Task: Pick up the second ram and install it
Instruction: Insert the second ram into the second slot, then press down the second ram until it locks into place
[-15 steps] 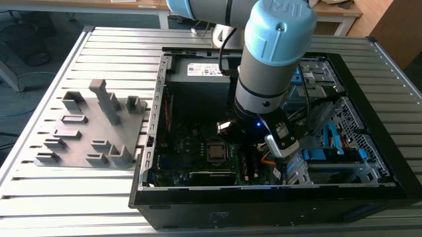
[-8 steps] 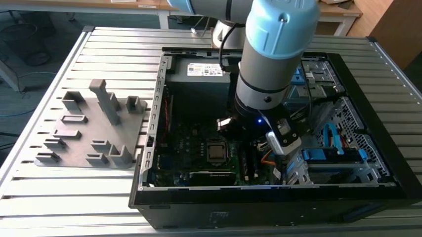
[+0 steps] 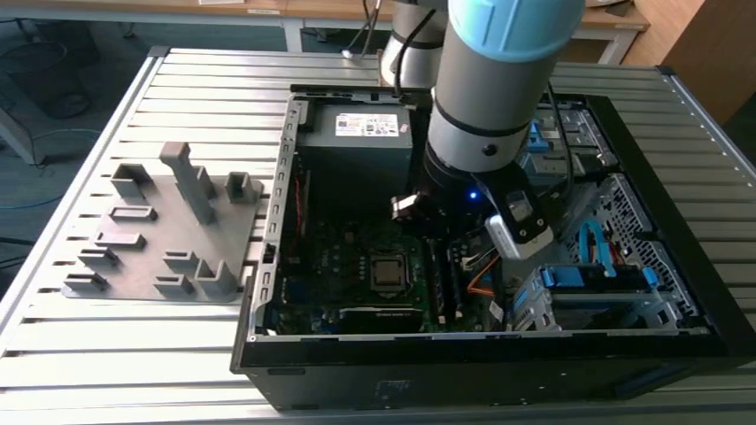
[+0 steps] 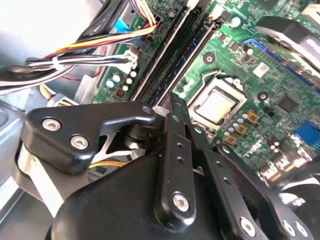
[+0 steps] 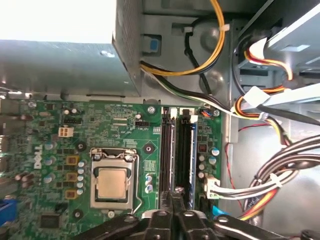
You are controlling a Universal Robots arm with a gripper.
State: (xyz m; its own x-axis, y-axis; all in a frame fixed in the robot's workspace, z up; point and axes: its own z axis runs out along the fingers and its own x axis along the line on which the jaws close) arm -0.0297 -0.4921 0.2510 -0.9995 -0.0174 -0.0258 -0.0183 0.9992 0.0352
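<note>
The second ram (image 5: 185, 160), a slim dark stick, stands on edge in the blue-edged slot of the motherboard (image 5: 55, 150), beside a darker stick (image 5: 165, 160) in the neighbouring slot. My gripper (image 5: 176, 197) hangs low over one end of these slots with its black fingertips nearly closed. I cannot tell whether they touch the ram's top edge. In the second wrist view the gripper (image 4: 169, 103) sits right at the end of the long slots (image 4: 187, 55). The exterior view shows the gripper (image 3: 431, 226) inside the open computer case (image 3: 473, 354), with the ram (image 3: 444, 276) just in front of it.
The CPU socket (image 5: 114, 182) lies beside the slots. Bundled cables (image 5: 270, 175) run along the slots' other side, below the metal drive cage (image 3: 590, 283). The power supply (image 3: 354, 146) fills the case's far corner. A gray holder tray (image 3: 159, 230) stands on the slatted table at the exterior view's left.
</note>
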